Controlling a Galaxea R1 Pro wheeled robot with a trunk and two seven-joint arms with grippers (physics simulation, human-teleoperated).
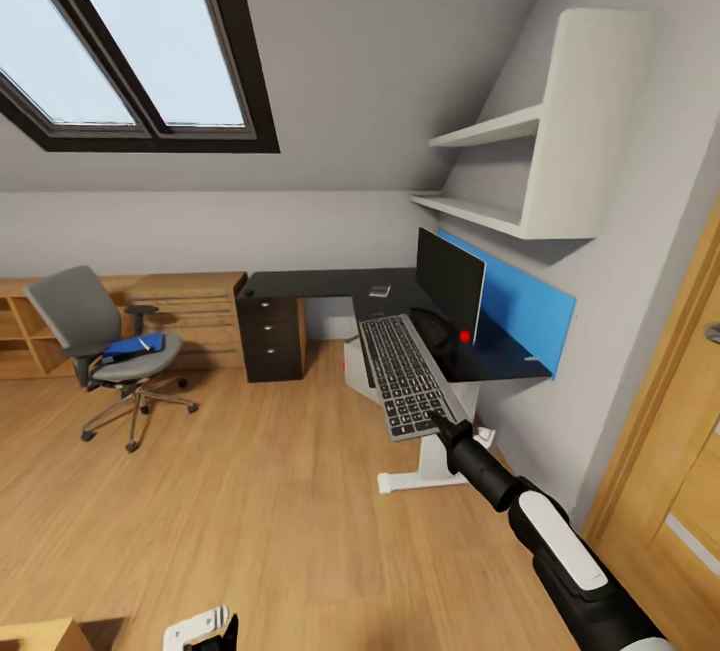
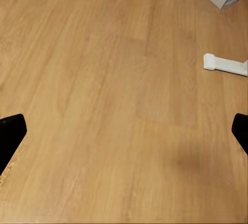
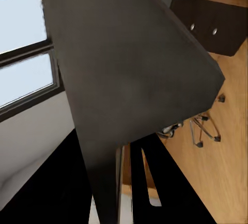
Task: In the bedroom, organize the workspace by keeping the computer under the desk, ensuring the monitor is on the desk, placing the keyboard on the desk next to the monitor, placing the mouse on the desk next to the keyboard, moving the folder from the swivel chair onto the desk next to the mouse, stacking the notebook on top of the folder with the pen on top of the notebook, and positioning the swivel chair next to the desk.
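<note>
While the right pincer [image 1: 437,421] grips the keyboard [image 1: 402,374] over the desk [image 1: 320,283], no writing is legible.

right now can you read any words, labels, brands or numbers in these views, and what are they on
None can be read.
keyboard: the keys show only as dark blocks, legends too small to read.
monitor: screen dark, a red dot at one lower corner, no text.
blue items on the chair: no lettering visible.
small item on the desk: too small to tell.
</note>
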